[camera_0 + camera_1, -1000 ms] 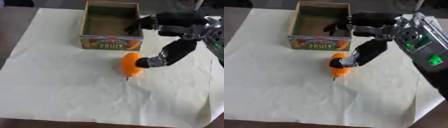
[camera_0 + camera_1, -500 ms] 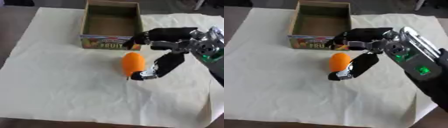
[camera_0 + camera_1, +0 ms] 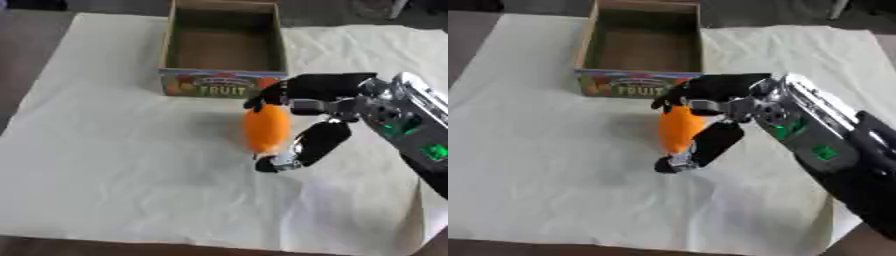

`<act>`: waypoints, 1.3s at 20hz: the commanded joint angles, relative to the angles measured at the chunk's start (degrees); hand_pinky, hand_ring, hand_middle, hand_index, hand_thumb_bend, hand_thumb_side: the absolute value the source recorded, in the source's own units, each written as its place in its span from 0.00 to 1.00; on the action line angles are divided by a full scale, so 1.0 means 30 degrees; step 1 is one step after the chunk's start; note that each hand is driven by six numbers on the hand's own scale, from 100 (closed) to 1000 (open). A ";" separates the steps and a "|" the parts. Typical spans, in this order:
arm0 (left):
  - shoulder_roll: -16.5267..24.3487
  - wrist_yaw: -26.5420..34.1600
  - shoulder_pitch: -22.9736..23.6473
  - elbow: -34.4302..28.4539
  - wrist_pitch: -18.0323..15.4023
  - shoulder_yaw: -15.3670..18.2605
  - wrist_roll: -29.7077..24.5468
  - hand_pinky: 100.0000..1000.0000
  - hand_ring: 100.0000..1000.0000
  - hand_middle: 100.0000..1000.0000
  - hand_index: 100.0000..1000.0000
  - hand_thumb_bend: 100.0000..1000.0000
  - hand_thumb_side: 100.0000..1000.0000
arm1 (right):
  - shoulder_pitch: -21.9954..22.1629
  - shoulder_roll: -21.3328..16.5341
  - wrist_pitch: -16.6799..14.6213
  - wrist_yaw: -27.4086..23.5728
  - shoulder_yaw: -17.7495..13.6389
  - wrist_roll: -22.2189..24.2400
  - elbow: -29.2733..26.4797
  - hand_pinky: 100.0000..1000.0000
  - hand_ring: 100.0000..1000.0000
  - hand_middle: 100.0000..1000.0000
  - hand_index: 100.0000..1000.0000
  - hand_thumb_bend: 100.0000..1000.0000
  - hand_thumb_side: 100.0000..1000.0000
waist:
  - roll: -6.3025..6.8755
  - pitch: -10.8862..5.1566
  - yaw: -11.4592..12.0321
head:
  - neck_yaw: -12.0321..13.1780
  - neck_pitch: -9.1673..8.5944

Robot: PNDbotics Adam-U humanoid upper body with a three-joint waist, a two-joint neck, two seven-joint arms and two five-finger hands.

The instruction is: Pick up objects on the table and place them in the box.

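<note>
A pale cloth [image 3: 114, 165] covers the table, wrinkled and bare across its left half. Toward the far middle stands an open cardboard box [image 3: 224, 82] with a printed front panel reading "FRUIT". Its inside looks empty, so nothing appears to be packed yet.

Just in front of the box's right corner, near the centre of the cloth, is an orange fruit [image 3: 267, 126], oval and standing on end. The robot's right hand [image 3: 322, 106] reaches in from the right and wraps it: the fingers [image 3: 289, 90] curl over the top, and the thumb [image 3: 302, 150] comes down its near right side to the cloth. The hand is closed around the fruit. The fruit still rests on the cloth.

The left hand appears in neither view.

As a judgement, the task is at its early stage: the fruit is being grasped, and the lift, the short carry to the box and the release inside are all left to do.
</note>
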 commanded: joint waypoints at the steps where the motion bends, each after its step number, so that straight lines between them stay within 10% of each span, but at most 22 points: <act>1: 0.0191 -0.0004 -0.0133 -0.0223 -0.0009 -0.0034 -0.0075 0.24 0.32 0.59 0.57 0.00 0.73 | -0.0233 -0.0125 0.0124 0.0560 -0.0236 -0.0595 0.0107 0.91 1.00 0.82 1.00 0.39 0.76 | 0.0096 -0.0258 0.0009 | -0.0041 -0.0222; 26: 0.0055 -0.0019 -0.0172 -0.0143 0.0062 -0.0085 -0.0230 0.24 0.33 0.59 0.57 0.00 0.74 | -0.0133 0.0987 0.0384 0.2051 -0.0065 -0.2333 0.4425 0.91 1.00 0.83 1.00 0.45 0.71 | 0.0110 0.0029 0.0201 | -0.0116 -0.0539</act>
